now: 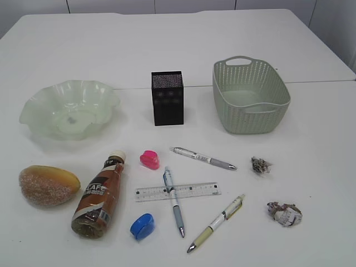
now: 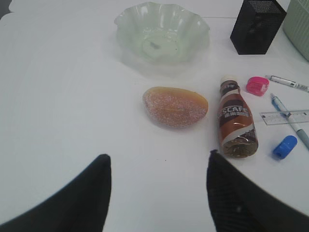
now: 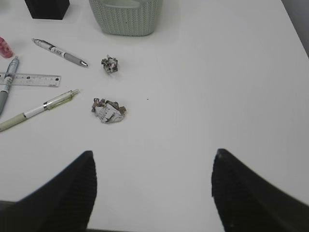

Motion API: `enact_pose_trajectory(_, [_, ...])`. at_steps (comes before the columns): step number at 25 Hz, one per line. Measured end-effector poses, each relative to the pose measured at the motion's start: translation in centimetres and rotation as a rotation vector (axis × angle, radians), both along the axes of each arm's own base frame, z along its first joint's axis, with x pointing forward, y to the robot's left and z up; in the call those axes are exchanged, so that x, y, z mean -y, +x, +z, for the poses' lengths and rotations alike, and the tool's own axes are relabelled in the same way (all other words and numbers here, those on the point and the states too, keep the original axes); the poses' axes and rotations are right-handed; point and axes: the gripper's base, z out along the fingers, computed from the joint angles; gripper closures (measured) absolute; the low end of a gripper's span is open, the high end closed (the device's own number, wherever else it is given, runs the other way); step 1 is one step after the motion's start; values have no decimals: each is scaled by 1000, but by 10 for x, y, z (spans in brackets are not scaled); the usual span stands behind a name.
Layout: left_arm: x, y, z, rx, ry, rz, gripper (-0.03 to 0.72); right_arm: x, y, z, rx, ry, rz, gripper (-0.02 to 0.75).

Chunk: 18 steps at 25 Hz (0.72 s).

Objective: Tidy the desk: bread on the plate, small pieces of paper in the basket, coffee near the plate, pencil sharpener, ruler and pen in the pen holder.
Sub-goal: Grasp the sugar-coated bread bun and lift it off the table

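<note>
The bread (image 2: 175, 106) lies on the desk (image 2: 63, 96) just beside the toppled coffee (image 2: 235, 121), near the empty plate (image 2: 161, 31). It looks light and soft, with a crumbly sugared crust, so a gentle hold across its narrow middle would probably suit best. The left claw (image 2: 157, 193) hovers spread and empty, short of the bread, tilted down toward it. The right claw (image 3: 152, 193) hangs spread too, holding nothing, above bare desk near the larger paper ball (image 3: 109, 110).
</note>
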Motion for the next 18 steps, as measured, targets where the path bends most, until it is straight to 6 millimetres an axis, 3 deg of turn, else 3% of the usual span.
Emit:
enact_pose_trajectory(4, [0,2,1,-2,0,1,233,0,2,9,62,65,-34,192])
enact_pose_trajectory(7, [0,9,6,-2,-3,4,233,-1,18,16,69,91,-55,192])
enact_pose_trajectory(12, [-1,38,21,-3,-24,24,233,-2,61,26,51,97,-63,192])
enact_pose_trajectory(18, [-3,75,24,-33,-30,51,235,-8,120,26,-37,146,-70,192])
